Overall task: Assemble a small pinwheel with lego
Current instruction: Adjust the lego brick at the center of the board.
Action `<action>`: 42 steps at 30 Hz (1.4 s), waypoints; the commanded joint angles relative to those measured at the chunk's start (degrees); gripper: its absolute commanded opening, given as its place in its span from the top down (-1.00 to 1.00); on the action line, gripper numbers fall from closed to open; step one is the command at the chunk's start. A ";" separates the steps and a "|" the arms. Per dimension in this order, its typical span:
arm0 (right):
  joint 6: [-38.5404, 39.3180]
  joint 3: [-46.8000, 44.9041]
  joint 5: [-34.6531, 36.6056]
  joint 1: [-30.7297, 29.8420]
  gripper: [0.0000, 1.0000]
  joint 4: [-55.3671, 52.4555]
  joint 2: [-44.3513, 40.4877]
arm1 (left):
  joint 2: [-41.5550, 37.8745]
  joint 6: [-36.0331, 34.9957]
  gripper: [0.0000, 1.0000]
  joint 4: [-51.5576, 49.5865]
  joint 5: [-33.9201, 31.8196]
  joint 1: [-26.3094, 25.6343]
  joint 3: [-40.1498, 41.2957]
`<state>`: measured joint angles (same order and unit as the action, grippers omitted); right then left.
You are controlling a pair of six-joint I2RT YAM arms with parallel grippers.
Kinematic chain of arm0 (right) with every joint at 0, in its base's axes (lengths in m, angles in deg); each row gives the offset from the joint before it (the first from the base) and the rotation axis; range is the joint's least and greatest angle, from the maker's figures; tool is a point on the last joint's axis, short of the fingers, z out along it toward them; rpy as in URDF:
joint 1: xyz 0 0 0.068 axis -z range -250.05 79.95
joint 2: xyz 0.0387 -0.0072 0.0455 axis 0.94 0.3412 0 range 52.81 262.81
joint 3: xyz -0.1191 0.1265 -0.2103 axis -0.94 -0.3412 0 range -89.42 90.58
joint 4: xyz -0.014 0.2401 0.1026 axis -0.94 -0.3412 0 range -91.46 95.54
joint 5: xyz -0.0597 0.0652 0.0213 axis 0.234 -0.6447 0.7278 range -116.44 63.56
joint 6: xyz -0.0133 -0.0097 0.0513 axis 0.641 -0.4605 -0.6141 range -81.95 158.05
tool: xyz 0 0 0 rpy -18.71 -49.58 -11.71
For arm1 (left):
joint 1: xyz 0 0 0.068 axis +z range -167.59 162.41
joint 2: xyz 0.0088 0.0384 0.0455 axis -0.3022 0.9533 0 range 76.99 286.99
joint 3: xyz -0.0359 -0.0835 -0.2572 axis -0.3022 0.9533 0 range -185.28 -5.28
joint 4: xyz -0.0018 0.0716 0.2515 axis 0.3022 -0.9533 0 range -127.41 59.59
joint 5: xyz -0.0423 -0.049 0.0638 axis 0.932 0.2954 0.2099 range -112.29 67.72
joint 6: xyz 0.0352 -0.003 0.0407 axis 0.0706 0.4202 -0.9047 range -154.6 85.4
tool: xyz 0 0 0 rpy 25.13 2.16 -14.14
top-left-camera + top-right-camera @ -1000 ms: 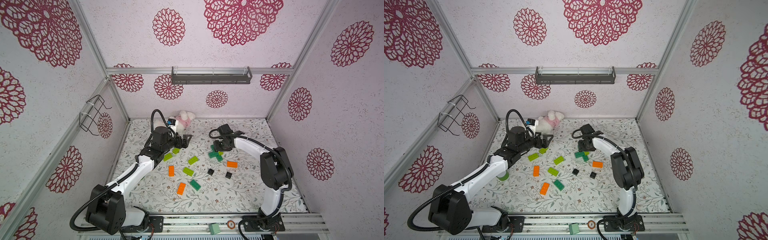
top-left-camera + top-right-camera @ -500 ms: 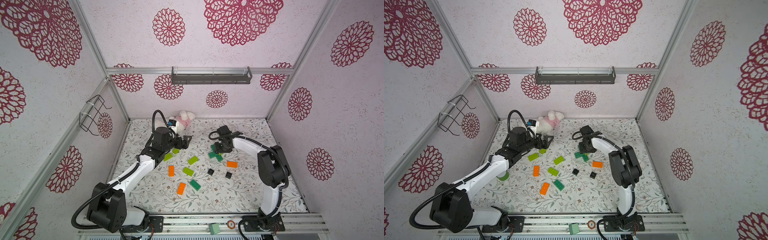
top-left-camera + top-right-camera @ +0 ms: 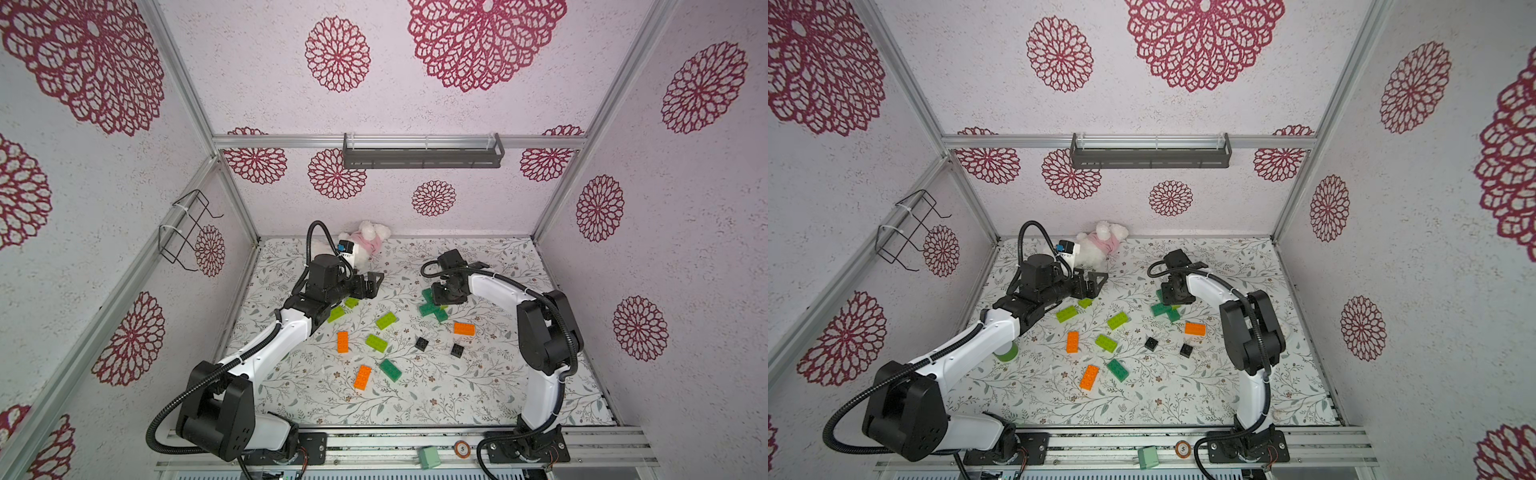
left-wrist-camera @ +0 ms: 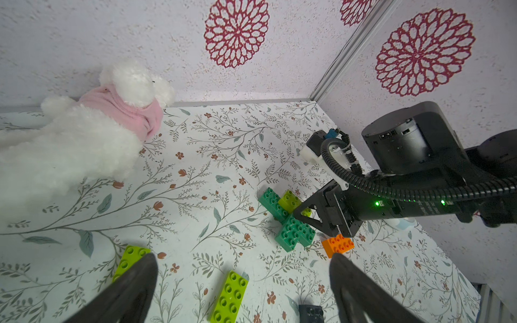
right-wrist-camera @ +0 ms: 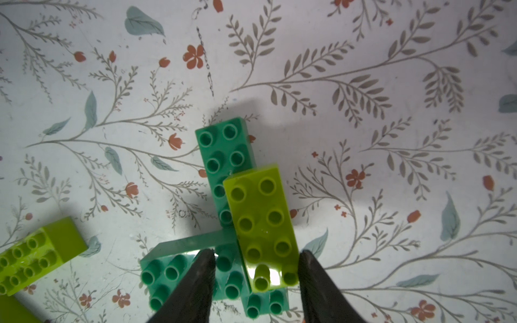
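Right end effector (image 5: 256, 253) half-open astride lime green brick (image 5: 260, 218); left end effector (image 4: 242, 257) wide open, empty.

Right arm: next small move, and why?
Probably close the right gripper onto the lime brick. Its fingers straddle the brick's end with a gap on one side, so nothing is gripped yet, and the brick lies askew over the dark green bricks, seemingly not pressed home.
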<state>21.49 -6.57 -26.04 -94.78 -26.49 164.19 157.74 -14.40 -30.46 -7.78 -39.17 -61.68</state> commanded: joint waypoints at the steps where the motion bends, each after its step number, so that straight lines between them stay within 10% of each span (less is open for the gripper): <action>1: -0.02 -0.01 1.35 0.19 0.03 -1.28 -1.64 | 0.71 0.14 -0.94 1.19 0.48 0.23 0.42; 8: 0.24 -0.19 3.36 0.00 0.33 -1.78 -1.10 | 0.27 0.07 -0.94 1.29 0.54 0.30 0.64; 42: -1.77 -0.53 2.59 -1.32 0.41 -0.20 -3.23 | -3.96 3.94 -0.94 -1.28 -10.48 0.37 1.02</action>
<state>20.90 -10.68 -23.48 -95.91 -24.35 160.93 156.78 -13.48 -31.36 -12.85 -39.17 -60.85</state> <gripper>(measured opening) 0.291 0.972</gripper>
